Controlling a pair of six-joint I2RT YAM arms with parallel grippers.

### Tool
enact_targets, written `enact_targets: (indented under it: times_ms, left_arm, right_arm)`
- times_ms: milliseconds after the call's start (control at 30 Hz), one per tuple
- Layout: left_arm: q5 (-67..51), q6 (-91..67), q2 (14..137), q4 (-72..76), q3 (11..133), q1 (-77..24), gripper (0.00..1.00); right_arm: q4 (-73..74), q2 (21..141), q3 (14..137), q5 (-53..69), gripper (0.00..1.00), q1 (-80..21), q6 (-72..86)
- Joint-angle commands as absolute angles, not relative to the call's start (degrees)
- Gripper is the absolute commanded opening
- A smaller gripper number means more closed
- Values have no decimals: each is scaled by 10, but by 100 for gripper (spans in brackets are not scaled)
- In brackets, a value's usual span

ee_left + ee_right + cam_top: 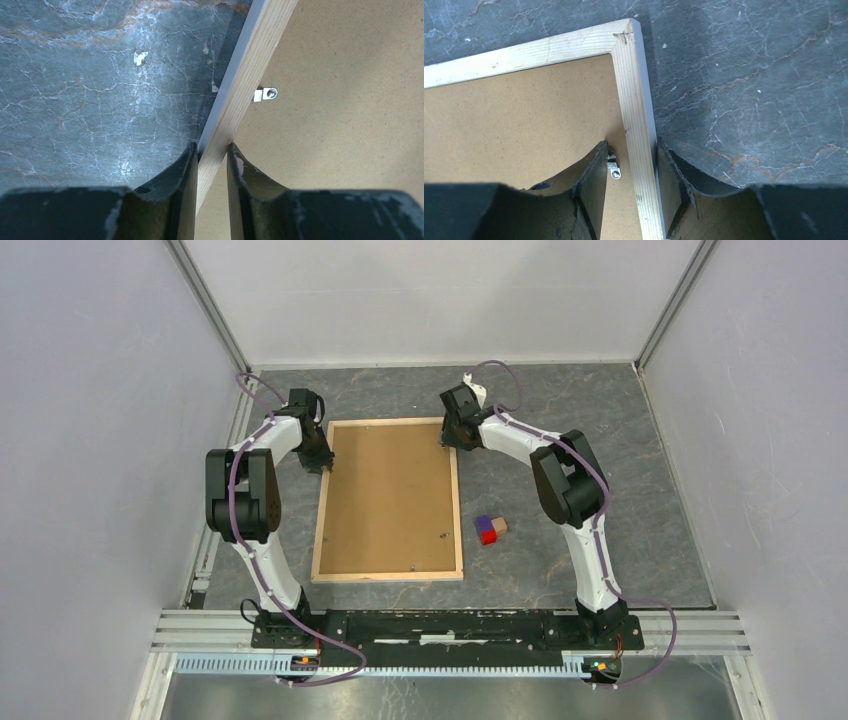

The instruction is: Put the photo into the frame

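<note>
The frame [390, 576] lies flat on the dark table, back side up, with a plain brown backing board [390, 495] filling it. The photo is not in view. My left gripper [322, 462] is at the far end of the frame's left slat [250, 70]; in the left wrist view both fingers press the slat, so my left gripper [212, 150] is shut on it. My right gripper [447, 440] straddles the right slat [631, 90] near the far right corner. My right gripper [631, 147] is open: the outer finger is at the slat, the inner finger stands apart from it.
A small metal clip [613, 167] sits on the board beside the right inner finger, and another clip [266, 94] lies by the left slat. A cluster of small coloured blocks [490, 529] rests on the table right of the frame. Grey walls enclose the table.
</note>
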State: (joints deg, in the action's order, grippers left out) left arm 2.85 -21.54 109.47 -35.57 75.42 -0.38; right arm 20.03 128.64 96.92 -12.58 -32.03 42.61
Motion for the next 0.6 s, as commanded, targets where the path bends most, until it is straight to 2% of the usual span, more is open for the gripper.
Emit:
enact_targets:
  times_ms: [0, 100, 367, 567]
  left_arm:
    - [35, -199, 1105, -352, 772, -1, 7]
    - [36, -200, 1105, -352, 772, -1, 6]
    - [38, -203, 1110, -354, 775, -1, 5]
    - [41, -209, 1117, -357, 778, -1, 2]
  right_arm:
    - [237, 1319, 950, -112, 42, -327, 463]
    - [231, 1315, 929, -112, 33, -327, 485]
    - [272, 1316, 938, -141, 31, -327, 486]
    - [293, 1306, 944, -186, 22, -337, 448]
